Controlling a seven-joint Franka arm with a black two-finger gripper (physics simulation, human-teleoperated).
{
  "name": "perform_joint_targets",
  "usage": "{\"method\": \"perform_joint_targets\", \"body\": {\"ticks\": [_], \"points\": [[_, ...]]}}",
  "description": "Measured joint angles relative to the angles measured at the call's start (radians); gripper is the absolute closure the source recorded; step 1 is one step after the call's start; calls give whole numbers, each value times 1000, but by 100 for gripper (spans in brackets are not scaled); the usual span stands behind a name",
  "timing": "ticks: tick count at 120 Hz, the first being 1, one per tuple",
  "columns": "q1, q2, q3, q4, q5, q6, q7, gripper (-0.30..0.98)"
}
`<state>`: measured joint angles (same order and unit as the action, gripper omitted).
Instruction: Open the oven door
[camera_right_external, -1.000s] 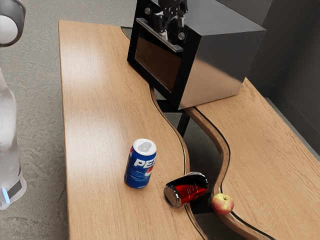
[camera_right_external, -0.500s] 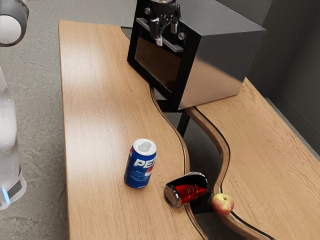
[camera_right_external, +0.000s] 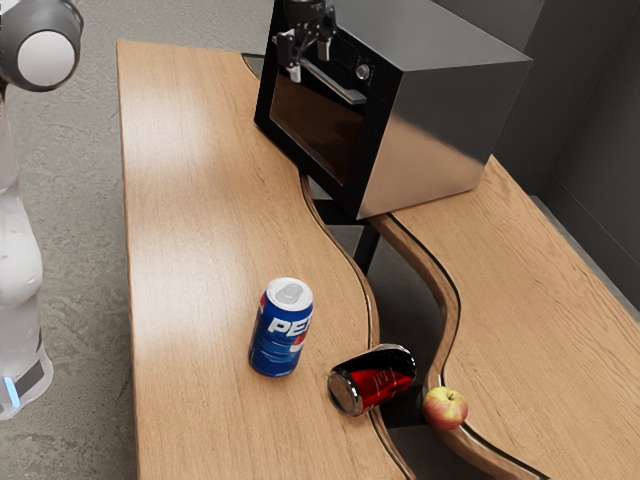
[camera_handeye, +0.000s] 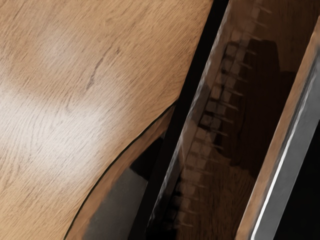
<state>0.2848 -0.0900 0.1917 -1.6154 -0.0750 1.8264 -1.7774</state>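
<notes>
Closed oven door (camera_right_external: 316, 130), dark-glassed, silver-handled

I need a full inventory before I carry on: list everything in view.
Oven: one, black front, grey side, across the table's gap, door looks shut
Handle: one, silver, on the oven's front
Pepsi can: one, blue, upright on the table
Other can: one, red and black, on its side by the gap
Apple: one, red-yellow, at the gap
Table: one, light wood, curving gap
Floor: one, grey, below
Gripper: one, black, at the oven's front
Arm: one, white, exterior view's left
</notes>
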Motion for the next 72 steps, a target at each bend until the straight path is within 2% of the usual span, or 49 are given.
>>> {"method": "perform_joint_targets", "body": {"ticks": [28,72], "points": [[1,37,-1,21,-12,33,84,0],[10,28,3,-57,-49,77,165,0]]}}
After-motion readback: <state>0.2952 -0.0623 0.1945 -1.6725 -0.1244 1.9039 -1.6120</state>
